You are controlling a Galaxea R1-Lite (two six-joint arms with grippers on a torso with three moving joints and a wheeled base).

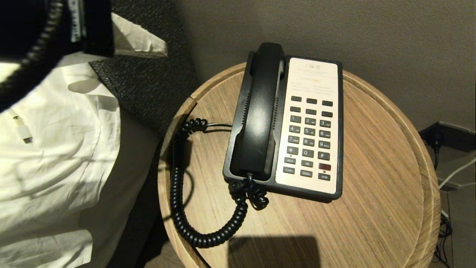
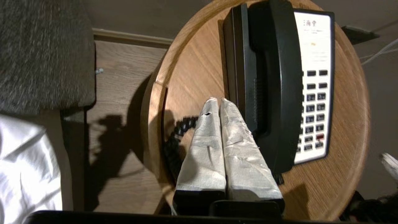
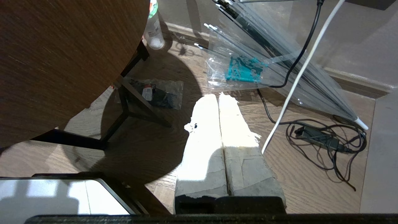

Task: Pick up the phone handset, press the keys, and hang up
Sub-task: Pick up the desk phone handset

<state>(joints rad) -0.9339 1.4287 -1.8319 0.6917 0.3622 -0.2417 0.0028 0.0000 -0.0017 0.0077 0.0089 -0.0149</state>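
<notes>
Phone handset (image 1: 260,111) sits in its cradle on the left side of the phone base, keys (image 1: 309,141) to its right, all on the round wooden table (image 1: 379,208). Left gripper (image 2: 217,101) hovers above the table just left of the handset, fingers pressed together, empty. Right gripper (image 3: 218,96) hangs over the floor beside the table, fingers pressed together too.

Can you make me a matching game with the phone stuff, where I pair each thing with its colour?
Things:
1. phone handset
2. faceplate
3. round table
4. the odd button among the keys

Colours:
A. wood brown
B. red
C. glossy black
D. cream-white

Pairs: 1-C, 2-D, 3-A, 4-B
</notes>
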